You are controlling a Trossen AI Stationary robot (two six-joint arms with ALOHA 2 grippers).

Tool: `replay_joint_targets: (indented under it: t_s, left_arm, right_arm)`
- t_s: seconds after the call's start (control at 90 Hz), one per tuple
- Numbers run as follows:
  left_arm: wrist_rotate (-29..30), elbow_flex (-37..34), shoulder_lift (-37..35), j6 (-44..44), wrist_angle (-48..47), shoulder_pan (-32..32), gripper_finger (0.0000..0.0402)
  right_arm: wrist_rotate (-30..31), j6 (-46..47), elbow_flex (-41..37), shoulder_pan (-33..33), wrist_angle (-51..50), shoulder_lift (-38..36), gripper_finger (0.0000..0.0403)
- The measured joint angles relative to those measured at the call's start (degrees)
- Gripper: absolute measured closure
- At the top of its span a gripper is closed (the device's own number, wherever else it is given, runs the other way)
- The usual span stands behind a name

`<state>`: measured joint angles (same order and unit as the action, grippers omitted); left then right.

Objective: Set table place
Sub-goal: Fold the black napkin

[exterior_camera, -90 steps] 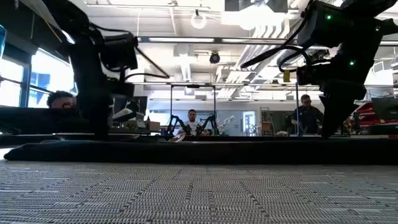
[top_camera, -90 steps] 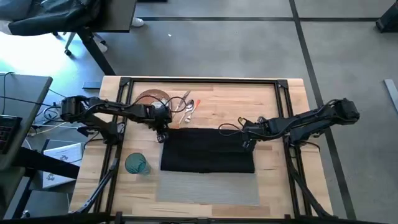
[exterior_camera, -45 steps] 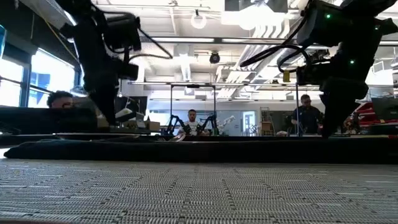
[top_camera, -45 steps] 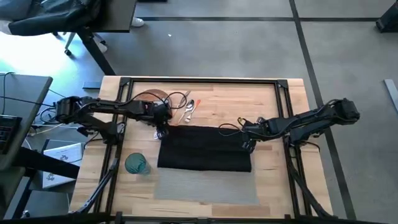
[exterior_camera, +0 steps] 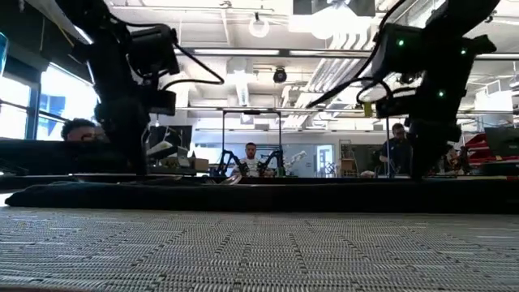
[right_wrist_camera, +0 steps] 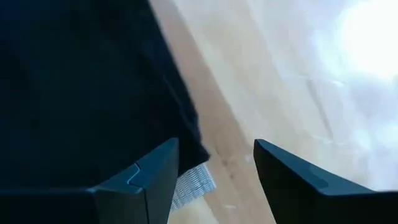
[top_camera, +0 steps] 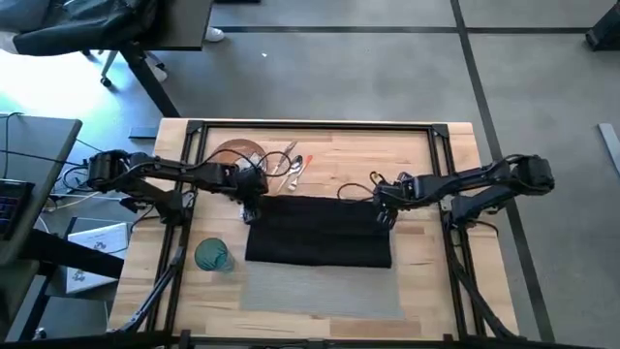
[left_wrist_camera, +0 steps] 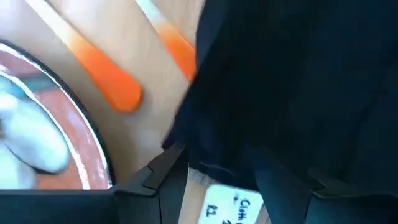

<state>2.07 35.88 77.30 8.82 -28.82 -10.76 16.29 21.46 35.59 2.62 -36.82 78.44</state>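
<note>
A black napkin (top_camera: 320, 231) lies flat across the far edge of the grey placemat (top_camera: 320, 291) on the table (top_camera: 431, 291). My left gripper (top_camera: 252, 209) points down at the napkin's far left corner (left_wrist_camera: 186, 140), open, with the napkin's edge and a white label between its fingers. My right gripper (top_camera: 382, 215) stands open over the napkin's far right corner (right_wrist_camera: 196, 149), which lies beside one finger. The orange-brown plate (top_camera: 232, 153) and the orange-handled cutlery (top_camera: 294, 170) lie beyond the napkin. The teal glass (top_camera: 213, 255) stands upright left of the placemat. My left gripper has its fingers (left_wrist_camera: 155, 183) on either side of the napkin's far left edge, coming from above. Whether they touch the cloth, I cannot tell. The napkin lies flat on the table there.
Two orange handles (left_wrist_camera: 112, 87) and the plate's rim (left_wrist_camera: 93, 143) lie close beside my left gripper. Black frame rails (top_camera: 448, 184) run along the table's sides and far edge. Bare wood (top_camera: 387, 160) shows at the far right.
The napkin has slid a little toward the table's left and far edges and stays flat. My right gripper has then moved toward the far edge, to the napkin's far right corner.
</note>
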Motion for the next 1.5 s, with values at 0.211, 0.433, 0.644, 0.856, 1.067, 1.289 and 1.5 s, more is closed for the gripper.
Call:
replay_joint_targets:
  t_s: [0.211, 0.433, 0.644, 0.856, 1.067, 1.289, 1.5]
  left_arm:
    - [0.66, -3.93, -0.02, 1.89, 2.45, 0.0, 0.0241]
    - [1.31, -6.64, -0.28, 4.09, 4.34, 0.02, 0.0241]
    - [1.27, -5.16, -0.48, 3.5, 3.09, 0.02, 0.0241]
    - [0.55, 1.76, -3.2, 0.05, -0.16, 1.55, 0.0241]
    - [-4.57, 3.43, -2.5, -1.71, 8.89, 4.7, 0.0241]
    - [-3.51, 3.91, 0.76, -3.33, 6.95, 8.14, 0.0241]
    - [-0.96, 8.37, 0.44, -6.18, 6.64, 19.03, 0.0255]
  right_arm:
    - [6.45, 2.34, 0.04, 0.49, -1.65, 4.44, 0.0208]
    - [14.49, 6.77, -0.14, 0.39, -4.04, 4.39, 0.0208]
    - [11.86, 6.68, 0.32, 0.38, -4.98, 0.72, 0.0208]
    - [6.12, 4.63, 4.61, -0.14, -7.07, -5.12, 0.0208]
    - [2.77, 4.02, 3.59, -1.81, 1.55, -7.27, 0.0208]
    - [-2.43, 2.69, 2.1, -6.36, 5.53, -7.13, 0.0208]
    - [-16.06, 8.72, 2.16, -14.11, 14.34, -8.38, 0.0208]
